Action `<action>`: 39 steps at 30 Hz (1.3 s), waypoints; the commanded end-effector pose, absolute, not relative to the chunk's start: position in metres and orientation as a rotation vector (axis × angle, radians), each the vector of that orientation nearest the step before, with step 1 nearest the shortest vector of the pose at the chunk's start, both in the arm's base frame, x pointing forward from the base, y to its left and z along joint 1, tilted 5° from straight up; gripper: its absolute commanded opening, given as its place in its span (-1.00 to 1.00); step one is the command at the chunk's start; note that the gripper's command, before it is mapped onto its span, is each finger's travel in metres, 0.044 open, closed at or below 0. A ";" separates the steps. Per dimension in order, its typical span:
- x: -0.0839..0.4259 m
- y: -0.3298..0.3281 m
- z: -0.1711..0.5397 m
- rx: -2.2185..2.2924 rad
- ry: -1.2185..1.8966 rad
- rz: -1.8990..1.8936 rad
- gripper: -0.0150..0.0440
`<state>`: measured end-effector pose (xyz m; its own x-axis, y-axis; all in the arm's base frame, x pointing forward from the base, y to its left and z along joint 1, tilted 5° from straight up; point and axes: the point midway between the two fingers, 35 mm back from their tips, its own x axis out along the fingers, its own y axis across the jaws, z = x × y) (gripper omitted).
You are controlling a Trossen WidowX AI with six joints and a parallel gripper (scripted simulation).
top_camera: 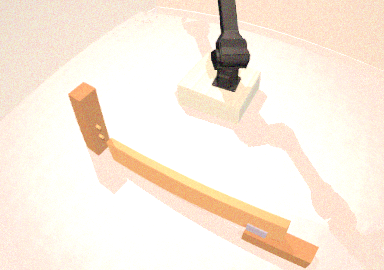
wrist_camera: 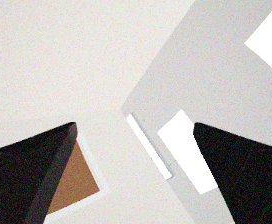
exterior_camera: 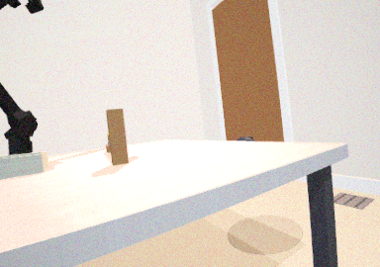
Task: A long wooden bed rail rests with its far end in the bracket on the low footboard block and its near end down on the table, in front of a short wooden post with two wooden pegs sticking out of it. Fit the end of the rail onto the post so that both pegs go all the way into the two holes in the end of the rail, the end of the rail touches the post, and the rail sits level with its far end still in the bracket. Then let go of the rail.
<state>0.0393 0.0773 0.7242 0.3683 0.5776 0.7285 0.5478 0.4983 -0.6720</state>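
Observation:
The long wooden rail [top_camera: 195,189] has its far end in the grey bracket [top_camera: 256,230] on the low footboard block [top_camera: 300,249]. Its near end is low, close to the foot of the upright post [top_camera: 89,119] [exterior_camera: 118,136]. Two light pegs, an upper peg [top_camera: 98,127] and a lower peg [top_camera: 101,136], stick out of the post and show uncovered above the rail's end. Whether that end touches the post is unclear. The holes are hidden. My gripper [wrist_camera: 136,128] is open and empty, raised away from the rail and pointing at the walls and ceiling.
The arm's base stands on a pale block [top_camera: 210,99] [exterior_camera: 22,165] behind the rail, and the arm rises out of the top view. The table edge [exterior_camera: 198,205] crosses the exterior view. A brown door [exterior_camera: 249,61] [wrist_camera: 74,185] is in the room beyond.

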 end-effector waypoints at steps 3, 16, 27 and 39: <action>0.125 0.107 0.688 -1.274 -1.038 0.104 1.00; 0.306 0.108 0.551 -1.489 -0.433 0.300 1.00; 0.391 0.040 0.413 -1.544 0.088 0.432 1.00; 0.401 -0.053 0.229 -1.412 0.689 0.698 1.00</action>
<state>0.4091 -0.0325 0.2702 0.7216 0.0552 -0.6901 -0.6916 0.0104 -0.7222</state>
